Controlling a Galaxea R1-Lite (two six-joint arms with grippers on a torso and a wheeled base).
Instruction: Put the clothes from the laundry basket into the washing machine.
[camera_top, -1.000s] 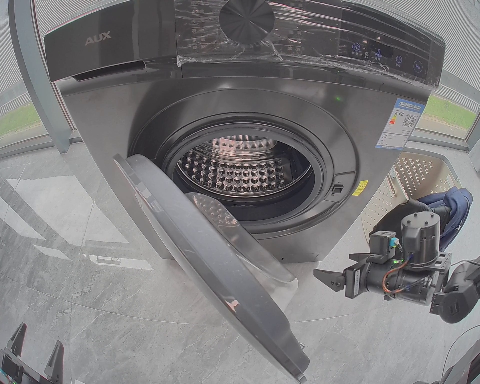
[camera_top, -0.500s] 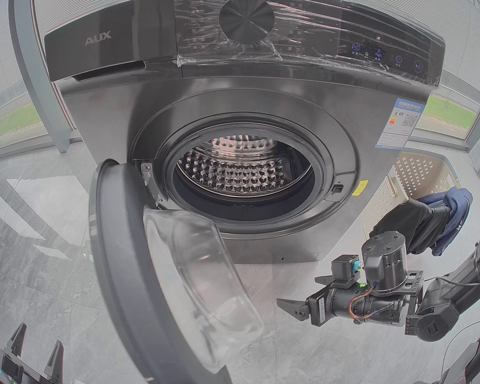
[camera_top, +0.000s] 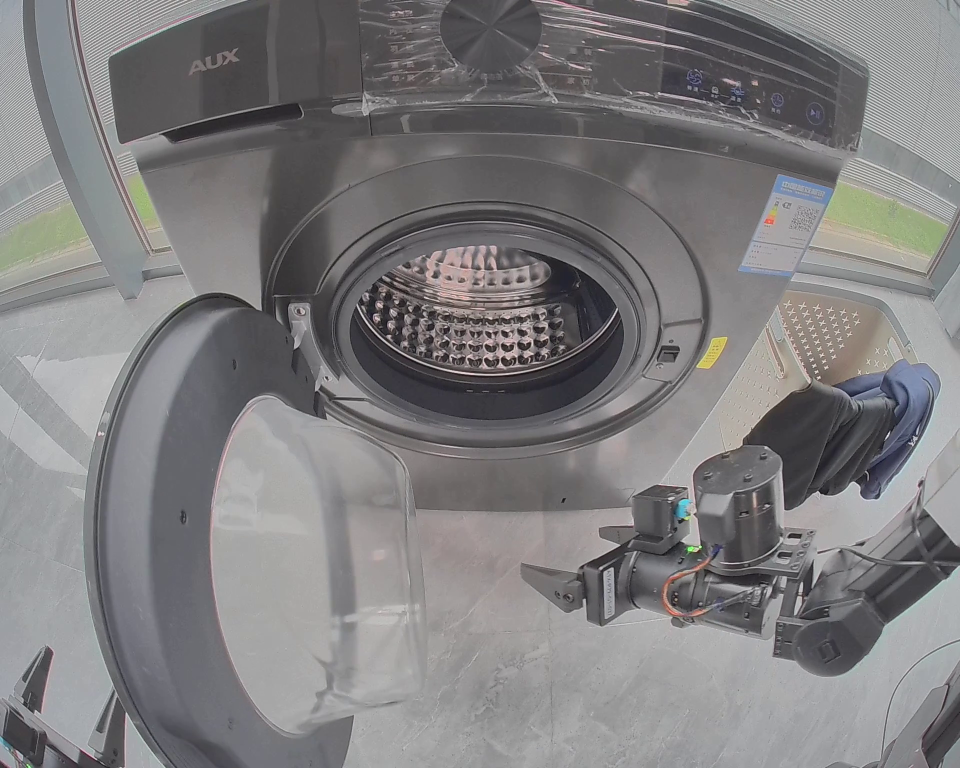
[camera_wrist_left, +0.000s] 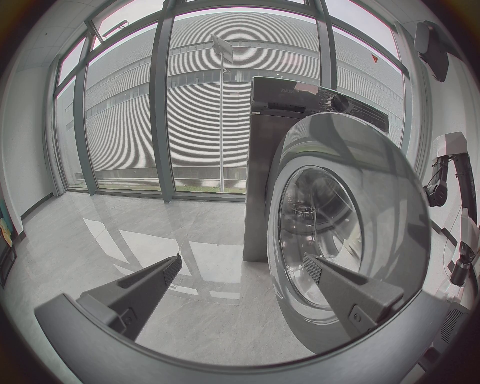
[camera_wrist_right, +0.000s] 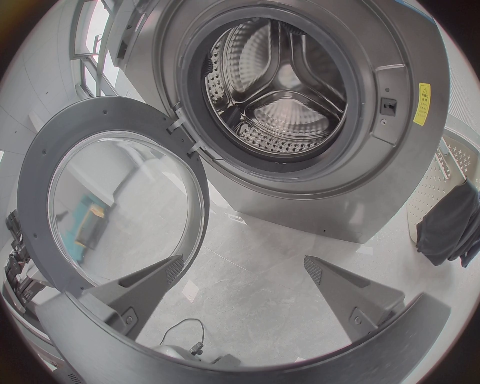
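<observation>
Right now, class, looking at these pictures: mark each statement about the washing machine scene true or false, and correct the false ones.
1. The washing machine door is shut. False: it stands wide open.
2. The drum holds no clothes. True.
3. The right hand grips a garment. False: it is open and empty, above the floor.
4. Dark clothes hang over the rim of the laundry basket. True.
</observation>
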